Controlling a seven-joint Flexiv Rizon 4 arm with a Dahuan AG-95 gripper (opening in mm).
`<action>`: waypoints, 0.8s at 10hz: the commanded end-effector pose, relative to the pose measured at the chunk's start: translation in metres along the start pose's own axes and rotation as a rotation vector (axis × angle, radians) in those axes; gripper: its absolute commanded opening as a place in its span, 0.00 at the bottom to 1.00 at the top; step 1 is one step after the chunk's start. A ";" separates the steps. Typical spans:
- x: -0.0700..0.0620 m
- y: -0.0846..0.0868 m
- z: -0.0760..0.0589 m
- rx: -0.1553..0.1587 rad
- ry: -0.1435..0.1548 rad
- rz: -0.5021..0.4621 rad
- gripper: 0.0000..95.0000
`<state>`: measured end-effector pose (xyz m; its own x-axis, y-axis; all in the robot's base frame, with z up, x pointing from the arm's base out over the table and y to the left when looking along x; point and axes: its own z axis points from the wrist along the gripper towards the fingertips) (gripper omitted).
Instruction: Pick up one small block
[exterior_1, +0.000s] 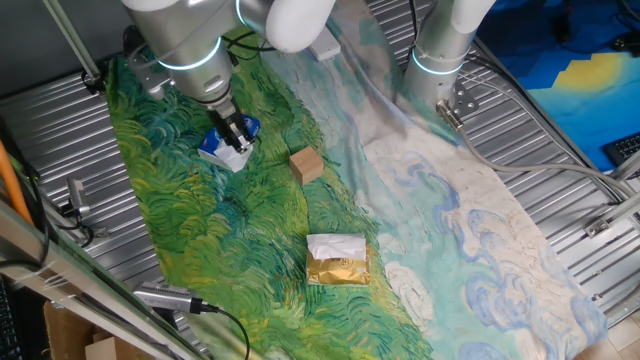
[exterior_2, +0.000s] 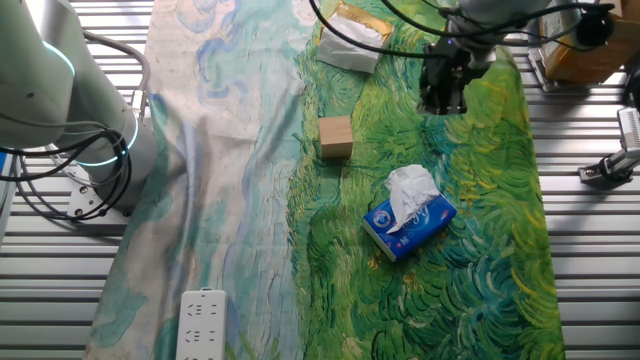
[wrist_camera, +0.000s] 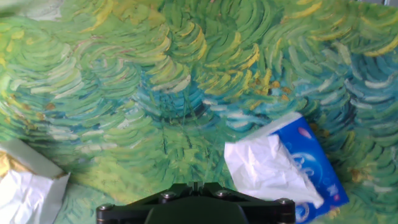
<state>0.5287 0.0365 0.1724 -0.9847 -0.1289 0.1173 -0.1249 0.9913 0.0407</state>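
Observation:
The small block is a light-brown wooden cube standing on the green painted cloth; it also shows in the other fixed view. It is out of the hand view. My gripper hangs above the cloth, apart from the block, with nothing in it. In the other fixed view the gripper is right of the block and above the blue-and-white packet. In the hand view the dark fingertips stand together over bare cloth, with the packet at lower right.
A gold-and-white flat packet lies near the cloth's front edge and shows in the hand view at lower left. A second arm's base stands at the back. A white power strip lies on the pale cloth. Ribbed metal table surrounds the cloth.

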 end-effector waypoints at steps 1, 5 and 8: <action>0.003 0.000 0.000 -0.029 0.019 0.020 0.00; 0.003 0.000 0.000 -0.031 0.024 0.029 0.00; 0.003 0.000 0.000 -0.030 0.024 0.031 0.00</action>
<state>0.5230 0.0355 0.1735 -0.9857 -0.0978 0.1371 -0.0895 0.9938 0.0656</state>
